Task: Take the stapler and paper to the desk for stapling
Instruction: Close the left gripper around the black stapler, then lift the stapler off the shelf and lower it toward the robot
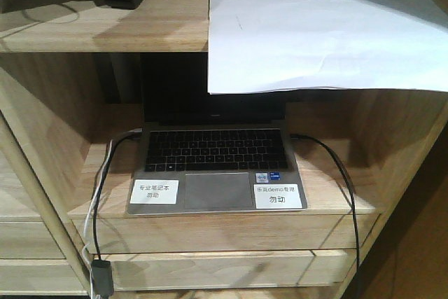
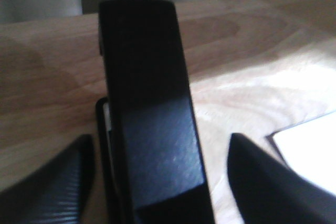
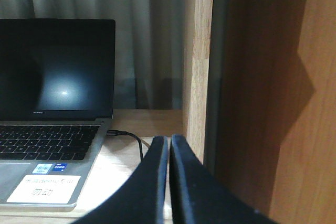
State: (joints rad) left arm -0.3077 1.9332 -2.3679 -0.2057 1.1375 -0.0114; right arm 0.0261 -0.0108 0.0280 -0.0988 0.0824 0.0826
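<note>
Both left fingers (image 2: 50,184) stand spread beside the stapler (image 2: 149,119), its long axis running up the frame between them, on the top shelf (image 1: 168,19). Right fingers (image 3: 191,182), pressed together empty, sit below the paper (image 1: 322,36).

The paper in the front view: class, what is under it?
The paper lies on the upper shelf board; its front edge overhangs the laptop compartment. Whatever the sheet covers on the board is hidden.
</note>
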